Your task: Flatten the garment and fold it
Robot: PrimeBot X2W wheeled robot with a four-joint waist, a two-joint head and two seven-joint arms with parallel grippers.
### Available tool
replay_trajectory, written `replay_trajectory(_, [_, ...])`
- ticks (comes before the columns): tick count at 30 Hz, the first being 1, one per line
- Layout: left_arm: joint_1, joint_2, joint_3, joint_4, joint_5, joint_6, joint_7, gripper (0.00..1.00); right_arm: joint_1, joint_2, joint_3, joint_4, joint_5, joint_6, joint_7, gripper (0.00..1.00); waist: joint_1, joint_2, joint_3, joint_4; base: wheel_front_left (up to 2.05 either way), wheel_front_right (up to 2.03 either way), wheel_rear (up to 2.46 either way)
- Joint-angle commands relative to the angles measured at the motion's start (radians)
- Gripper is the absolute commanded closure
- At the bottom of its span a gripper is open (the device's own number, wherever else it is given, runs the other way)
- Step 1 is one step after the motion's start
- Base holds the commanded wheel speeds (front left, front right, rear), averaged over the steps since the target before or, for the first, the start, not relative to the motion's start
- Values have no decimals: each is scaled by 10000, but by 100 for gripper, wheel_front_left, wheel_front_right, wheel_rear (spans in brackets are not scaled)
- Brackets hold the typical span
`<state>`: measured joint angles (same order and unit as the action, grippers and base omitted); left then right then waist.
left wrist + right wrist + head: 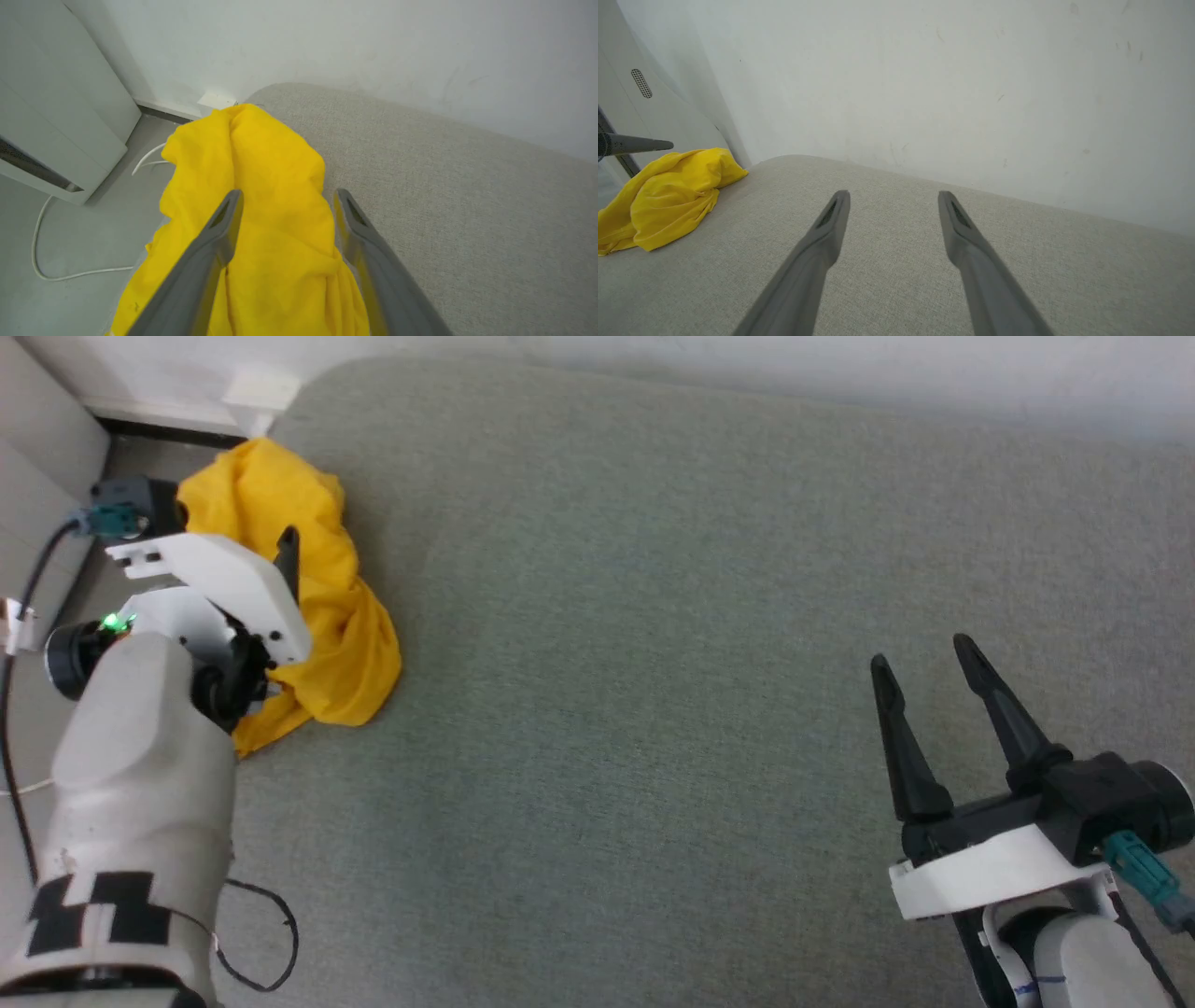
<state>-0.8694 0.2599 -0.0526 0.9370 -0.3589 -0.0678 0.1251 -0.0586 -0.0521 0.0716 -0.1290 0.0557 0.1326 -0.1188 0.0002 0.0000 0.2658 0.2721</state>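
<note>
The garment (327, 607) is a bright yellow cloth, crumpled in a heap at the far left corner of the grey padded surface (653, 663), with part of it hanging over the left edge. My left gripper (288, 193) is open just over the heap, its two fingers straddling a ridge of the cloth (275, 186). In the head view one of its dark fingers (288, 558) shows against the yellow. My right gripper (920, 653) is open and holds nothing, low at the right and far from the garment (668, 196). Its own view has its fingers spread over bare surface (894, 193).
A pale wall (924, 84) runs along the far edge of the surface. Left of the surface are the floor, a white cabinet (51, 116) and a loose white cable (42, 261). The surface's left edge lies under the garment.
</note>
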Motion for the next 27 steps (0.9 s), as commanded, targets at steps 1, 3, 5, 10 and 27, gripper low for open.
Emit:
replay_trajectory(1, [-398, 166, 53, 437, -188, -92, 323, 0, -249, 18, 52, -5, 50, -19, -95, 0, -2, 0, 645, -580, 0, 0, 0])
replay_trajectory(3, [-678, 307, 48, 1081, -360, -151, 1014, 0, -358, 18, 100, 5, 45, -19, -120, 0, -2, 0, 803, -640, 0, 0, 0])
replay_trajectory(5, [-771, 430, 18, 1565, -443, -189, 1746, 0, -452, 19, 160, 36, 46, -19, -128, 0, -2, 0, 884, -729, 0, 0, 0])
replay_trajectory(10, [-836, 635, -194, 2540, -445, -200, 3483, 0, -568, 19, 263, 125, 83, -19, -105, 0, -2, 0, 984, -842, 0, 0, 0])
replay_trajectory(27, [-1041, 759, -958, 2273, 119, 367, 3300, 100, -449, 19, 277, 631, 383, -19, -279, 0, -2, 0, 83, -763, 0, 0, 0])
